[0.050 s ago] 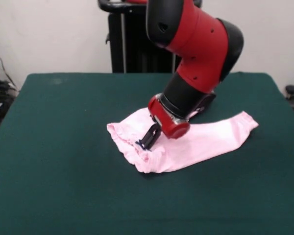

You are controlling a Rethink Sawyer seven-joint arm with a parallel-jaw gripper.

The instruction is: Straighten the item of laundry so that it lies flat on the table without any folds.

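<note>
the gripper (148, 139) is reaching down at a slant onto the item of laundry (206, 142), with its dark fingertips pressing into the gathered waistband end, where a tiny dark bow seems to be sitting right beside them. whether the fingers are pinching cloth or only resting on it i cannot tell, since the tips are blending into one dark shape. the garment is lying near the middle of the table (49, 161), with one leg stretching out toward the right of the picture and ending in a cuff, while the waistband side is bunching and rumpling toward the left. only one leg is showing clearly (the other is probably folded under or hidden behind the arm).

the risk i am seeing is that a drag from this point will be pulling the whole light garment along the felt rather than spreading it, since nothing is anchoring the far cuff. if the tips are catching only the top layer, the layers will be sliding apart and making fresh creases. pressing too hard could also be snagging the table cover itself.
</note>
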